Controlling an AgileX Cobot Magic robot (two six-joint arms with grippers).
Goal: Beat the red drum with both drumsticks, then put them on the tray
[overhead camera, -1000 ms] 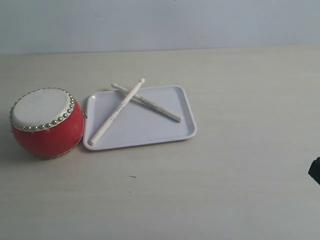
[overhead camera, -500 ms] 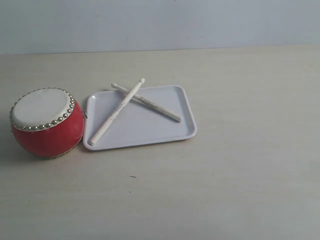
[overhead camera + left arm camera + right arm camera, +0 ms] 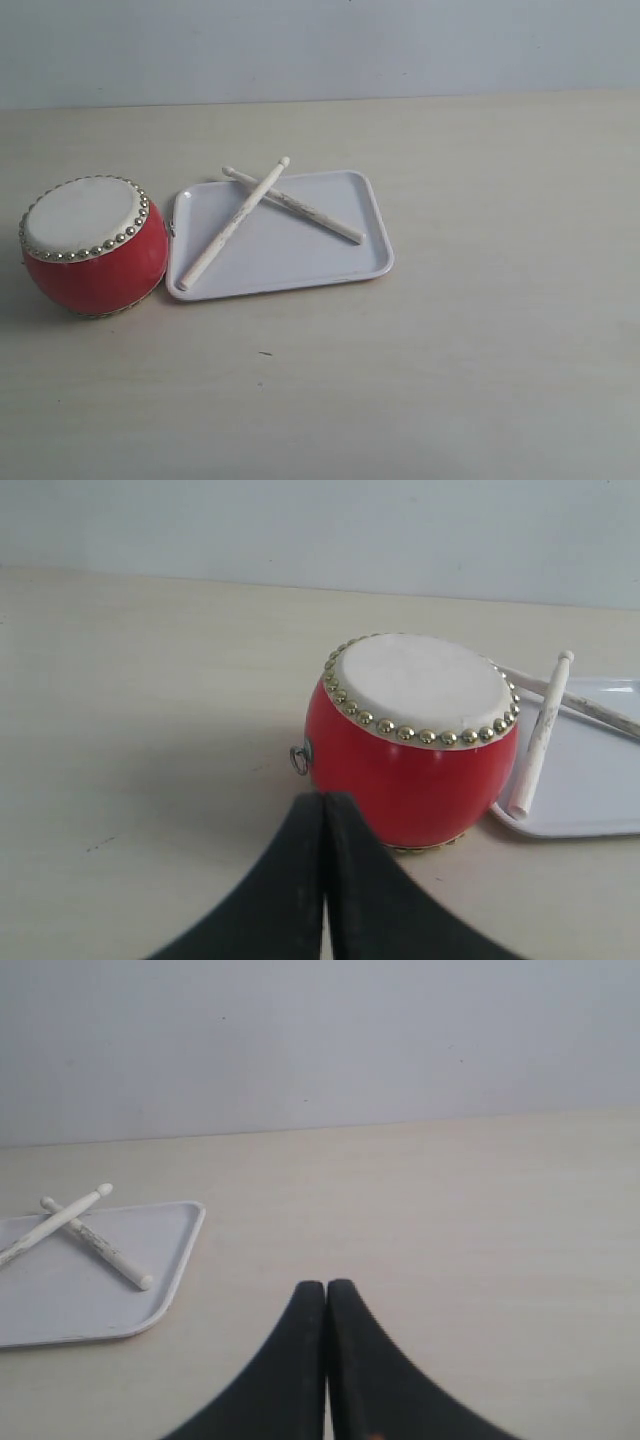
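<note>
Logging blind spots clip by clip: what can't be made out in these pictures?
Exterior view: neither arm is in frame.
Left wrist view: the tray and one drumstick run off the picture's edge.
Right wrist view: the red drum lies outside the frame.
Wrist views: left gripper and right gripper show fingertips only.
All views: marks on the drumsticks are too small to read.

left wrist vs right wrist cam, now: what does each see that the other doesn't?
Left wrist only: the red drum and the shut left gripper, which is not touching it. Right wrist only: the shut right gripper, plus the edge of the tray farthest from the drum. Both: the tray with the drumsticks crossed on it, neither stick held.
</note>
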